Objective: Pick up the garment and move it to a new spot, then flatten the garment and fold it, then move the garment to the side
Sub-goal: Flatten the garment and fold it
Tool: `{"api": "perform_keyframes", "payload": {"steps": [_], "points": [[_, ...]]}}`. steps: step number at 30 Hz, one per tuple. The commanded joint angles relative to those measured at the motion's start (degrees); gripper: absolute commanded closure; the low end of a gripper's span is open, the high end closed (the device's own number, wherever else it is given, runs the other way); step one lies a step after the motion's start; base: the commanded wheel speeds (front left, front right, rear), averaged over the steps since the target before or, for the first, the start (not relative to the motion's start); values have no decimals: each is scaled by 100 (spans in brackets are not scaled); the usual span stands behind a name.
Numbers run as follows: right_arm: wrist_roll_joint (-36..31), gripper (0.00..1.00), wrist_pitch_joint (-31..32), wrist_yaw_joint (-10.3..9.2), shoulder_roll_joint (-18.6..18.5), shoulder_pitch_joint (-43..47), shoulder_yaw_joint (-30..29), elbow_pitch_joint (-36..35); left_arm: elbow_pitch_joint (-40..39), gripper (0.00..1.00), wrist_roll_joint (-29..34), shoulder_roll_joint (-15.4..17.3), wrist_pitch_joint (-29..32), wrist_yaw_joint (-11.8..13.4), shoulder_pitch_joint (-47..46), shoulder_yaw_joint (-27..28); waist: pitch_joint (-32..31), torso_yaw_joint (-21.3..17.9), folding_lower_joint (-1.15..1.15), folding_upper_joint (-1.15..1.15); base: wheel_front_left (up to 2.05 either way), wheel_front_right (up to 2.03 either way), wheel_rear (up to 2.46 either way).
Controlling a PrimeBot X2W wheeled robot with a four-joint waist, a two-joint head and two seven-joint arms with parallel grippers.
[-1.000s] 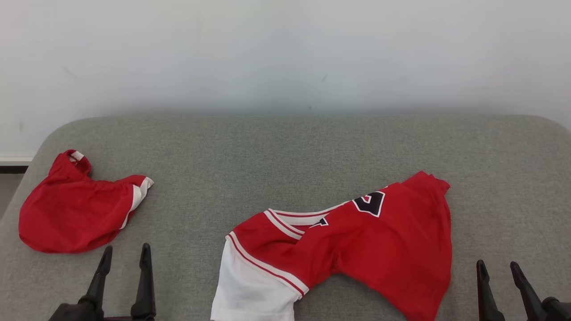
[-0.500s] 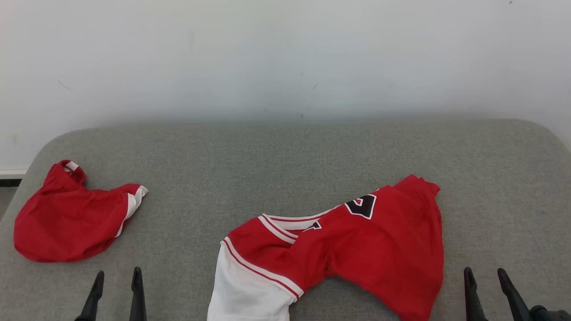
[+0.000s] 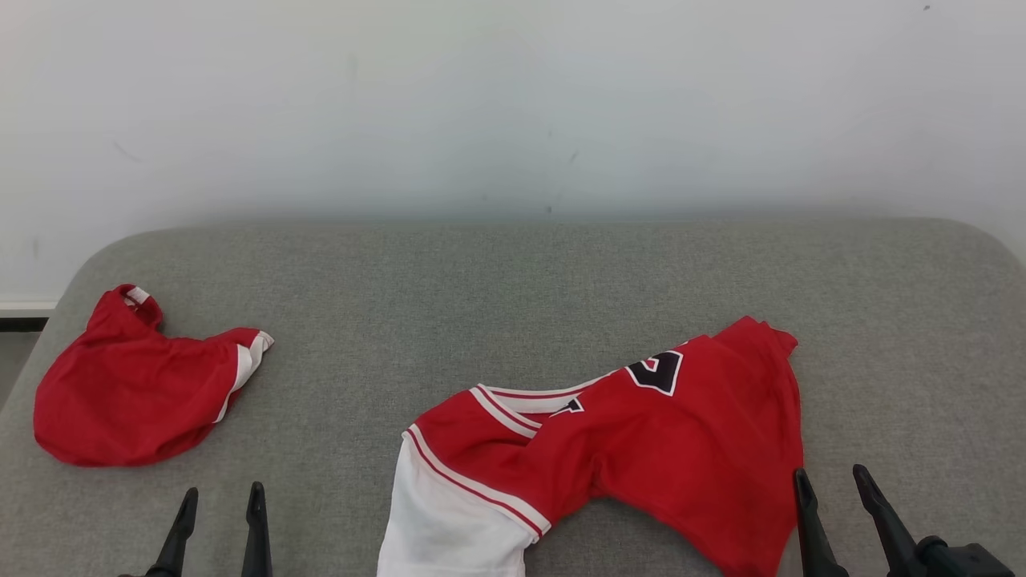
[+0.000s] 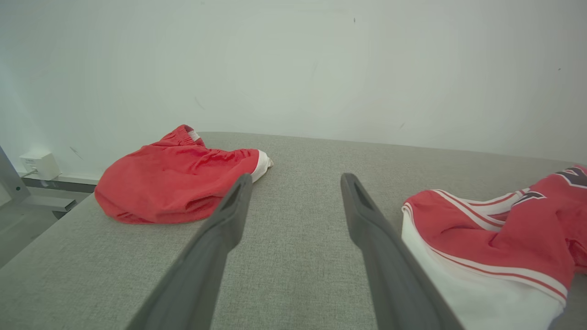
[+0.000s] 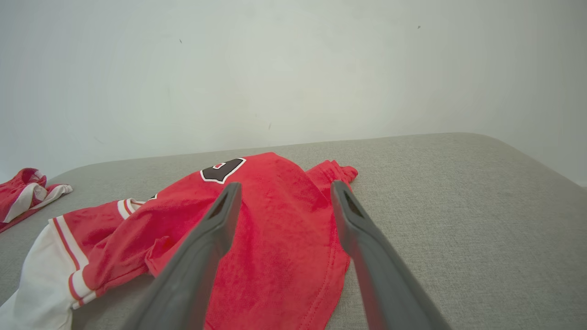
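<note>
Room: You have a white wall (image 3: 513, 96) behind a grey, cloth-covered table (image 3: 513, 272) with rounded far corners.
Jersey: The jersey (image 3: 689, 433) is red with white trim. It lies crumpled at the near edge, right of the middle.
Shorts: A red bundle, probably shorts (image 3: 128, 401), sits by the left edge, well apart from the jersey.
Left gripper: The left gripper (image 3: 224, 489) has its fingers spread and holds nothing. It is over bare table at the near edge, between the shorts and the jersey.
Right gripper: The right gripper (image 3: 828, 471) is parted and empty. In its wrist view the fingers frame the jersey's right hem.
Just changed: The head camera shifted slightly, so discount that. Measured against the jersey, the right gripper has come in from bare table to the hem. The left gripper has drawn back toward the near edge.
Meaning: You look to be starting the pickup. The jersey is not yet gripped, and moving, flattening and folding all remain.
</note>
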Motion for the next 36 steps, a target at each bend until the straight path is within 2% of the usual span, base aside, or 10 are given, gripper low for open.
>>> {"api": "perform_keyframes", "payload": {"steps": [1,22,36], "points": [[-46,0,35,-15,12,54,16,-61,17,0,56,-2,-18,-36,-61,-11,4,20,0,0,0,0,0],[-93,0,185,-15,65,140,3,-242,79,0,194,72,-19,-8,-106,-119,33,60,0,0,0,0,0],[-91,0,175,-15,60,132,-32,-202,-45,0,71,147,-19,-110,-49,-288,6,81,0,0,0,0,0]]}}
